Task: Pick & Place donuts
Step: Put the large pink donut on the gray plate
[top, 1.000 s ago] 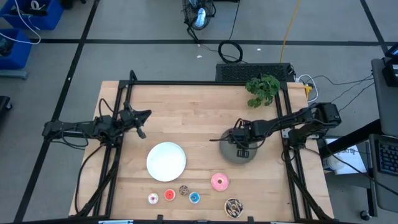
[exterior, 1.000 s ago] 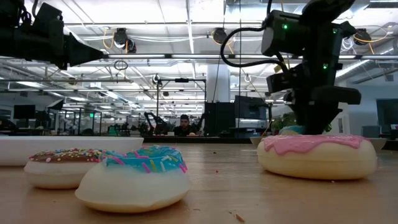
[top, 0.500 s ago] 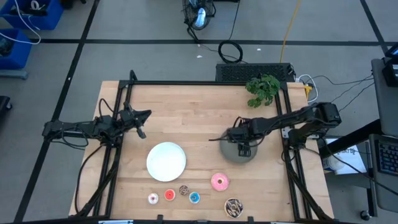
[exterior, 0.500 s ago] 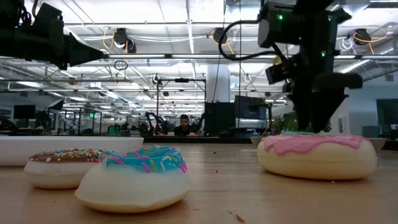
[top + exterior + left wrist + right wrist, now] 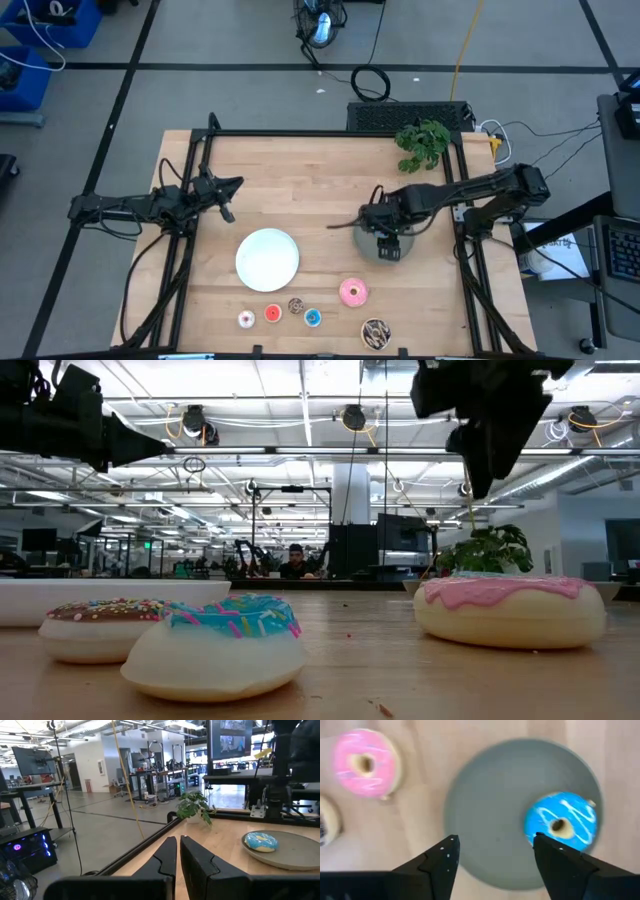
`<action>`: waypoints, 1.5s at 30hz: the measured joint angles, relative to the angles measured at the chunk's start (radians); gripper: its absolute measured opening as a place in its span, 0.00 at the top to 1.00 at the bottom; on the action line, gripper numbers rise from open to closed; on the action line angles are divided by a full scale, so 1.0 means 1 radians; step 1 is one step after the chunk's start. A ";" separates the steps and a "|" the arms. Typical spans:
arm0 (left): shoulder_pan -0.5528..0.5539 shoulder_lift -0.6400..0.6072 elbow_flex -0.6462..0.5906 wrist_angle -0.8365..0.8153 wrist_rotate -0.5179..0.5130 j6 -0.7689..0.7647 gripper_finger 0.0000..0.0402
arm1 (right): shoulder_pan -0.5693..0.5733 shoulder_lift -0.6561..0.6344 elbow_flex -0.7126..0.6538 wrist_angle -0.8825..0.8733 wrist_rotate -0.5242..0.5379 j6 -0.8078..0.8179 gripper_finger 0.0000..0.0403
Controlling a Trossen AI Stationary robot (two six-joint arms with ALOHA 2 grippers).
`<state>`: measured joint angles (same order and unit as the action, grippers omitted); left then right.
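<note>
— Where are the donuts now?

— One blue donut (image 5: 560, 822) lies on the grey plate (image 5: 495, 810), toward its 3 o'clock rim in the right wrist view. The right end effector (image 5: 492, 857) hangs above that plate with its fingers spread wide and nothing between them. From overhead, the rest sit along the 6 o'clock edge of the counter (image 5: 300, 170): the pink donut (image 5: 352, 292), the dark sprinkled one (image 5: 376, 333), and four tiny ones at about 8 to 9 o'clock of the pink one, below the white plate (image 5: 268, 259).

— And the other arm?

— The left end effector (image 5: 231, 184) waits out at 9 o'clock, fingers pinched together, holding nothing.

— How would these handle?

— They look like light, stiff toys with a glossy top, so I'd guess they slide easily on the wood. I'd straddle the ring from above, one finger in the hole and one outside, or pinch across the whole body. The tiny ones leave little room for error.
</note>
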<state>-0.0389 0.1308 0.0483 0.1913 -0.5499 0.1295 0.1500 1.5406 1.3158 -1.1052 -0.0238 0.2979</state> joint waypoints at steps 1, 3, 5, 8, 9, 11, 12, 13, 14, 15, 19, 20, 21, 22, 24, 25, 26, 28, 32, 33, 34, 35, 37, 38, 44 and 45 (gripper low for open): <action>0.000 0.000 0.000 0.000 0.000 0.000 0.92 | 0.018 0.000 0.003 0.013 0.004 0.000 0.45; 0.000 0.000 0.000 0.000 0.000 0.000 0.92 | 0.054 0.000 0.004 0.035 0.038 0.007 0.51; 0.000 0.000 0.000 -0.001 0.000 0.003 0.92 | 0.089 0.000 0.004 0.045 0.080 0.029 0.58; 0.000 0.000 0.000 -0.001 0.000 0.003 0.92 | 0.131 0.000 0.004 0.066 0.133 0.078 0.71; 0.000 0.000 0.000 -0.001 0.000 0.003 0.92 | 0.145 0.000 0.004 0.078 0.139 0.087 0.75; 0.000 0.000 0.000 -0.001 0.000 -0.002 0.92 | 0.175 0.000 0.004 0.102 0.152 0.100 0.85; 0.000 0.000 0.000 -0.001 0.000 -0.005 0.92 | 0.189 0.000 0.004 0.109 0.147 0.101 0.90; 0.000 0.000 0.000 -0.001 0.000 -0.007 0.92 | 0.202 0.000 0.004 0.119 0.135 0.102 0.94; 0.000 0.000 0.000 -0.001 0.000 -0.008 0.92 | 0.213 0.000 0.004 0.129 0.123 0.102 0.97; 0.000 0.000 0.000 -0.001 0.000 -0.008 0.92 | 0.223 0.000 0.004 0.140 0.116 0.109 0.98; 0.000 0.000 0.000 0.000 -0.001 -0.009 0.92 | 0.254 0.000 0.004 0.165 0.127 0.146 0.98; 0.000 0.000 0.000 0.000 -0.001 -0.009 0.92 | 0.263 0.000 0.004 0.174 0.128 0.147 0.99; 0.000 0.000 0.000 0.000 -0.001 -0.009 0.92 | 0.273 0.001 0.004 0.186 0.128 0.147 1.00; 0.000 0.000 0.000 0.000 -0.001 -0.010 0.92 | 0.282 0.008 0.007 0.198 0.127 0.147 1.00; 0.000 0.000 0.000 0.000 -0.001 -0.010 0.92 | 0.298 0.040 0.046 0.192 0.125 0.148 1.00; 0.000 0.000 0.000 0.000 -0.001 -0.010 0.92 | 0.305 0.070 0.083 0.171 0.126 0.151 1.00; 0.000 0.000 0.000 0.000 -0.001 -0.010 0.92 | 0.309 0.106 0.132 0.146 0.127 0.150 1.00; 0.000 0.000 0.000 -0.001 -0.001 -0.010 0.92 | 0.316 0.198 0.246 0.068 0.127 0.128 1.00; 0.000 0.000 0.000 -0.001 -0.001 -0.011 0.92 | 0.317 0.367 0.452 -0.104 0.126 0.089 1.00; 0.000 0.000 0.000 -0.004 -0.001 -0.011 0.92 | 0.317 0.394 0.485 -0.129 0.126 0.073 1.00; 0.000 0.000 0.000 -0.007 -0.001 -0.011 0.92 | 0.317 0.417 0.507 -0.144 0.126 0.053 1.00; 0.000 0.000 0.000 -0.009 -0.002 -0.011 0.92 | 0.317 0.433 0.518 -0.150 0.126 0.033 1.00; 0.000 0.000 0.000 -0.017 -0.001 -0.011 0.92 | 0.317 0.453 0.521 -0.131 0.125 -0.010 1.00; 0.000 0.000 0.000 -0.022 -0.002 -0.007 0.92 | 0.317 0.457 0.514 -0.107 0.124 -0.028 1.00; 0.000 0.000 0.000 -0.039 -0.002 0.043 0.92 | 0.311 0.460 0.445 0.019 0.051 -0.088 0.96; 0.000 0.000 0.000 -0.039 -0.002 0.044 0.92 | 0.308 0.460 0.440 0.027 0.041 -0.089 0.93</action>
<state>-0.0391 0.1307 0.0479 0.1524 -0.5518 0.1738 0.4579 2.0007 1.7562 -1.0780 0.0174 0.2085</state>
